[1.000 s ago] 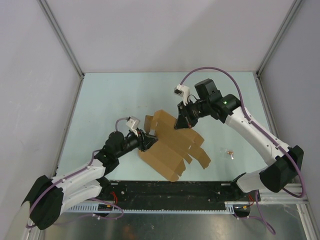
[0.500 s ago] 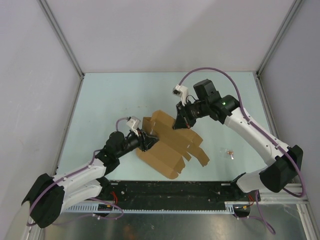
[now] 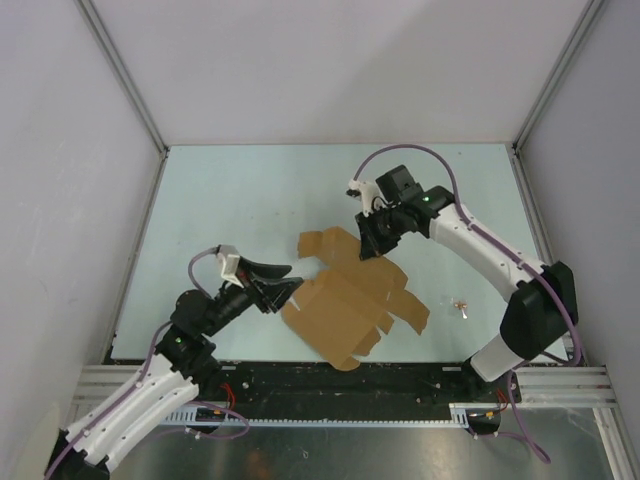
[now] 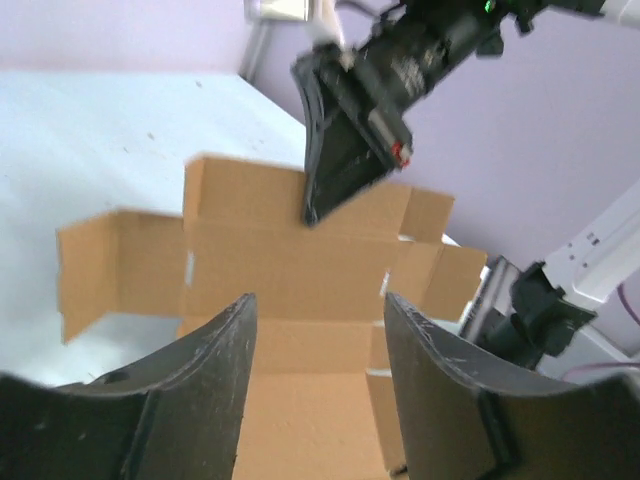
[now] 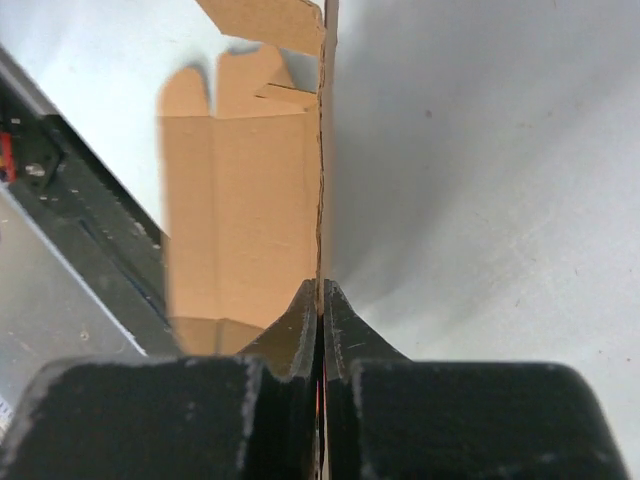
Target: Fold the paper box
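Backing off the box (image 3: 345,305), the left gripper (image 3: 284,280) now hangs open and empty just beside its near-left edge. The box slants up mid-table, still unfolded. Beyond, the right gripper (image 3: 371,247) stays pinched on its raised far flap, so folding likely rests on that grip alone.

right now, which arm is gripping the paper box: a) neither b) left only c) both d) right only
d: the right gripper has its jaws pinched shut on an upturned edge of the paper box, while the left gripper has its jaws spread open and clamps nothing.
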Robot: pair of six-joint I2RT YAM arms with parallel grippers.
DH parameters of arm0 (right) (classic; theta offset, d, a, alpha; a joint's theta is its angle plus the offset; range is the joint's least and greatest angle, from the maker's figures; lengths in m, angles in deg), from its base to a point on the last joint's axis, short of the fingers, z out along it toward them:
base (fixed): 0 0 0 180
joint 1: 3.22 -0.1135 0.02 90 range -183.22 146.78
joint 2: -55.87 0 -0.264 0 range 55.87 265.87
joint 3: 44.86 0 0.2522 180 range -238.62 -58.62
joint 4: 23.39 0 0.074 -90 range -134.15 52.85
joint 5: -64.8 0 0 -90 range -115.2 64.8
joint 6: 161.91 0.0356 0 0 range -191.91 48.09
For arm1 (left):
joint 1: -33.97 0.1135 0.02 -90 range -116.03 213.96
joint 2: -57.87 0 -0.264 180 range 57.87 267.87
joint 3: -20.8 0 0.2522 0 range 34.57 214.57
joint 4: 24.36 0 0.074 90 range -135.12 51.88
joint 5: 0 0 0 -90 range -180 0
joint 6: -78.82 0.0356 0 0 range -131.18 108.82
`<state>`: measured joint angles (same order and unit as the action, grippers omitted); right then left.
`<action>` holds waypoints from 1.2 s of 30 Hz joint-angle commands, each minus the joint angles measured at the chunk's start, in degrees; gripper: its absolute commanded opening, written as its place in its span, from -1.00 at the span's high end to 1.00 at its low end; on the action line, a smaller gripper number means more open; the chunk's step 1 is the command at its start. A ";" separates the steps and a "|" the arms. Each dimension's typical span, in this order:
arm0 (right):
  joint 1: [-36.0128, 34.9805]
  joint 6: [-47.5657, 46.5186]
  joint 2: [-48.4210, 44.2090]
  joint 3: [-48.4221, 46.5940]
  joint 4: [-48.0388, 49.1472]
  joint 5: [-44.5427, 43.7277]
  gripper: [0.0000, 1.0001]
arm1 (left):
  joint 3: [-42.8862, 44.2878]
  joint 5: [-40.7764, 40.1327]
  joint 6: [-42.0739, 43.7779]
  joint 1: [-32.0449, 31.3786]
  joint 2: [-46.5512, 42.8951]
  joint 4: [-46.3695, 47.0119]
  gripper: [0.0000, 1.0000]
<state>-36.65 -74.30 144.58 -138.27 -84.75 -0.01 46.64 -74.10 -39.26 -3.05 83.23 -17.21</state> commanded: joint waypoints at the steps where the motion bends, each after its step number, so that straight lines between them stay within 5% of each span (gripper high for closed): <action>1: -1.63 0.02 2.08 1.34 0.30 -7.07 1.00 | 3.83 -7.18 0.56 -0.34 -4.36 -10.44 -0.28; 5: -3.13 0.63 3.31 1.96 2.41 -9.80 1.00 | 7.25 -14.04 1.44 -0.25 -2.43 -14.66 -0.78; 7: -3.13 1.16 3.14 2.66 5.65 -10.69 1.00 | 8.22 -14.84 1.53 -0.25 -0.24 -16.51 -0.82; 18: -3.48 0.46 4.72 4.95 11.12 -11.74 1.00 | 7.17 -15.73 2.67 -0.25 -3.39 -16.33 -0.83; 36: -6.29 -2.17 2.09 8.82 8.58 -12.18 1.00 | 6.82 -41.46 11.90 0.19 -0.41 -9.67 -0.85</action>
<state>-41.72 -74.08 148.97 -129.66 -73.58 -12.12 53.09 -107.14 -32.46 -3.18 82.01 -33.89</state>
